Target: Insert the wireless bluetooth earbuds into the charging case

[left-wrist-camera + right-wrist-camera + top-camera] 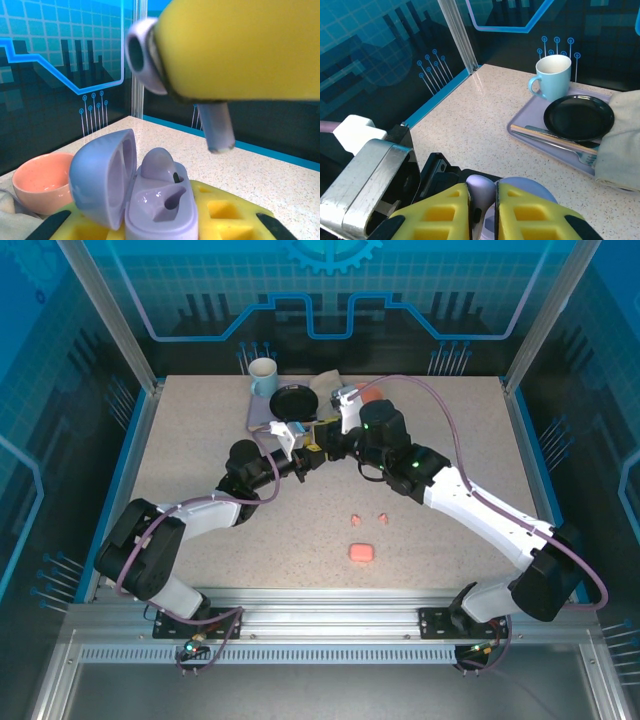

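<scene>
My left gripper (160, 227) is shut on the base of the lavender charging case (157, 210), gripped between its yellow pads (225, 220). The lid (100, 175) stands open to the left. One lavender earbud (159, 165) sits in the far socket; the near socket (170, 200) is bare. Just above the case, my right gripper (483, 212) is shut on a second lavender earbud (482, 192), whose stem (216, 127) points down. Both grippers meet over mid-table (310, 448). Two salmon-pink earbuds (356, 517) (381, 516) lie loose on the table.
A closed pink case (361, 553) lies near the front. At the back, a purple tray (530, 132) carries a pale mug (552, 75), a black plate (578, 117), a fork and a cloth (620, 140). A pink bowl (42, 180) stands beside it.
</scene>
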